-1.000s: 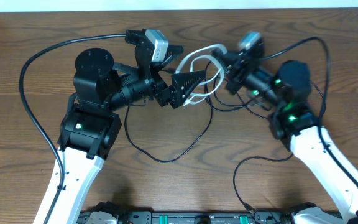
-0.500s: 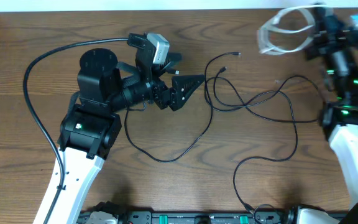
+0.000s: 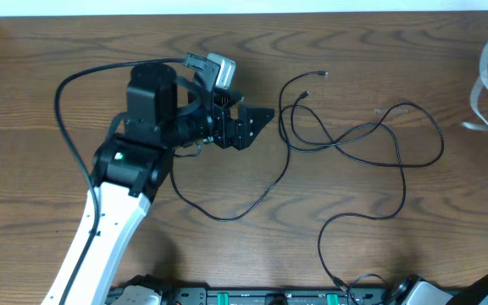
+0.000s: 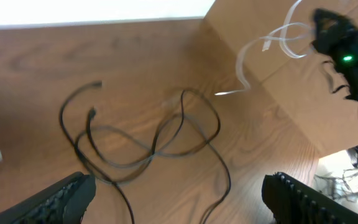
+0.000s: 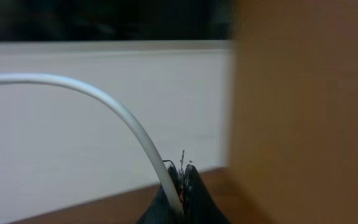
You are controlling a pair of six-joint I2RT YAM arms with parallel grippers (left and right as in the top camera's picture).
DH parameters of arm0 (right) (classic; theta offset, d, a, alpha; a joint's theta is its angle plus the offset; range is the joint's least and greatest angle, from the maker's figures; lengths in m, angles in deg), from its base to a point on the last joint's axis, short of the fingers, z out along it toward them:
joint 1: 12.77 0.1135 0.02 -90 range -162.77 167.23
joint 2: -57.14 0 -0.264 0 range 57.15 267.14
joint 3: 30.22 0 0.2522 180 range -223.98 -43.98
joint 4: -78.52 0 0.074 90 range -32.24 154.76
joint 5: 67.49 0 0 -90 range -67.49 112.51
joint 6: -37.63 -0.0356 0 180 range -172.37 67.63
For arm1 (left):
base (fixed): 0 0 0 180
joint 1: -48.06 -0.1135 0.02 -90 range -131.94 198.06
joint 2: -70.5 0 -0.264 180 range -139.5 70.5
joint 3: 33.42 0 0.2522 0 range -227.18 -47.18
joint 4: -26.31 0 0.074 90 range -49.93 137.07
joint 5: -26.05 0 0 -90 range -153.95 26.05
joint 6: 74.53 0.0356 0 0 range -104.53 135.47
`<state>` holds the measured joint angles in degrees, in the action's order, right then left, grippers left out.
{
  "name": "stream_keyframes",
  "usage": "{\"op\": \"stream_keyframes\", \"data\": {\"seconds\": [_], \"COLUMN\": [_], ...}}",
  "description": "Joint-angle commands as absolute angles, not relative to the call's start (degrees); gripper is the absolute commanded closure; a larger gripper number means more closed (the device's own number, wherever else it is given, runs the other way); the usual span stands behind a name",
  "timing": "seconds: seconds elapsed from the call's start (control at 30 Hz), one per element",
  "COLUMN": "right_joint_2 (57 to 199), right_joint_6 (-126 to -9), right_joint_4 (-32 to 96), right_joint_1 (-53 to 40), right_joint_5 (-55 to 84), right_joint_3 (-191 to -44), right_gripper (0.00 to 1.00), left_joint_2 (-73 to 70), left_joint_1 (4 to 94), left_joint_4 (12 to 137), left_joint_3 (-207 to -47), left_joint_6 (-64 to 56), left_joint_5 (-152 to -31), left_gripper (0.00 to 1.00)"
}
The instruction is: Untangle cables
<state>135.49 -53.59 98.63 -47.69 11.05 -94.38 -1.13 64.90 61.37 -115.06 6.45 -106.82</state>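
Thin black cables [image 3: 346, 140] lie in loose crossing loops on the wooden table, also in the left wrist view [image 4: 148, 140]. One black cable [image 3: 227, 212] trails toward my left arm. My left gripper [image 3: 257, 119] is open and empty just left of the loops; its fingers [image 4: 179, 199] are high above bare wood. The white cable [image 3: 485, 80] is lifted at the far right edge and shows in the left wrist view [image 4: 272, 40]. My right gripper [image 5: 180, 186] is shut on the white cable [image 5: 104, 99]; the gripper itself is outside the overhead view.
The table's far edge [image 3: 244, 15] meets a white wall. My left arm's thick black wire [image 3: 66, 127] arcs over the table's left part. A black cable end [image 3: 337, 280] lies near the front edge by the robot base.
My right arm has swung away to the far right and up, carrying the white cable clear of the black cables. My left arm has shifted slightly right, jaws still open.
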Motion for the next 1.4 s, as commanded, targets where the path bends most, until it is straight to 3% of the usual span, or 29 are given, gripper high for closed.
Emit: {"op": "stream_keyframes", "data": {"seconds": [0.0,0.4,0.53,0.67,0.77,0.9,1.1,1.37], "right_joint_2": [137.06,141.09,143.40,145.33,145.48,145.46,145.44,145.46], "right_joint_6": [-47.75,-46.70,-46.70,-46.75,-46.81,-47.23,-50.11,-58.13], "right_joint_4": [98.65,96.84,93.82,91.18,88.29,86.28,82.43,74.28], "right_joint_1": [-53.00,-62.59,-63.05,-63.07,-63.07,-63.03,-63.03,-61.63], "right_joint_5": [21.63,22.54,22.57,22.06,21.91,19.75,4.31,-17.91], "right_joint_3": [-94.62,-94.62,-94.59,-94.59,-94.59,-94.59,-94.59,-94.59], "right_gripper": [0.99,0.97,0.59,0.30,0.21,0.16,0.08,0.13], "left_joint_2": [-3.52,-12.35,-13.55,-13.61,-13.61,-13.61,-13.61,-13.61], "left_joint_1": [65.03,65.03,65.03,65.03,65.03,65.03,65.03,65.03], "left_joint_4": [63.68,66.81,66.81,66.79,66.81,66.79,66.81,66.88], "left_joint_3": [-115.67,-115.65,-115.67,-115.67,-115.67,-115.67,-115.67,-115.67], "left_joint_6": [6.85,6.85,6.83,6.83,6.83,6.83,6.83,6.83], "left_joint_5": [-106.32,-106.34,-106.36,-106.56,-106.56,-106.56,-106.54,-102.75], "left_gripper": [0.09,0.09,0.10,0.09,0.09,0.10,0.09,0.10]}}
